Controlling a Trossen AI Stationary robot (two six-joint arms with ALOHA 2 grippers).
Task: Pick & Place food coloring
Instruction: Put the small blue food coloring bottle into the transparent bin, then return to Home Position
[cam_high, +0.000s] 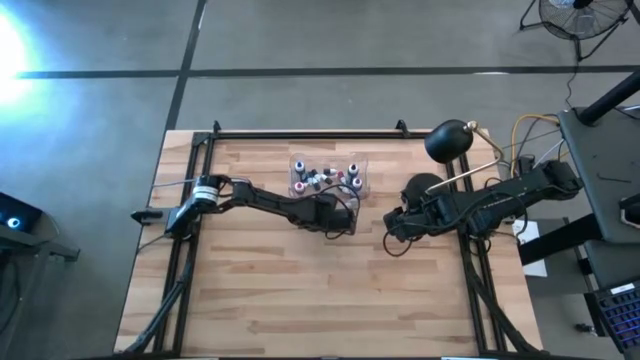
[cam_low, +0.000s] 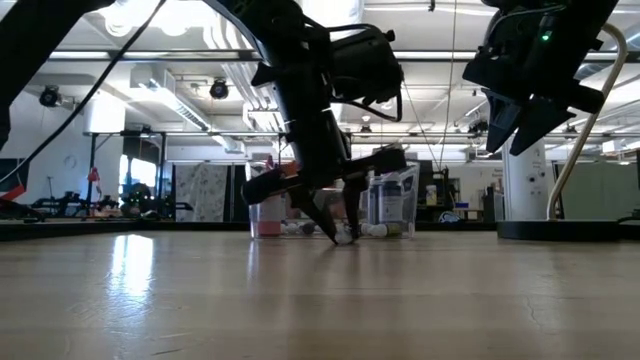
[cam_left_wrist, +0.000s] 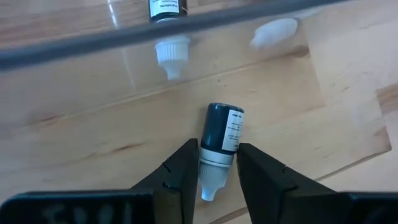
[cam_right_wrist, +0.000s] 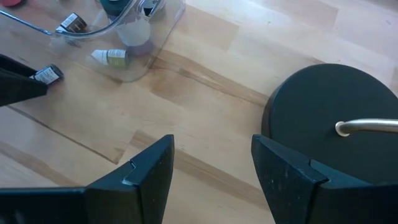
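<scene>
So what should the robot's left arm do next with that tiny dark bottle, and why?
Probably finish squeezing, then lift. The left gripper has its jaws on either side of the small dark dropper bottle with a white cap, which lies on the wooden table just outside the clear plastic box.

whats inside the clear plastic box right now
Several small food coloring bottles lie in the clear box, dark or colored with white caps. The left arm covers its near edge, so an exact count isn't possible.

A clear plastic box (cam_high: 330, 178) sits near the far edge of the wooden table (cam_high: 300, 300). A black lamp (cam_high: 447, 141) stands to its right, its round base (cam_right_wrist: 333, 118) on the table.
</scene>
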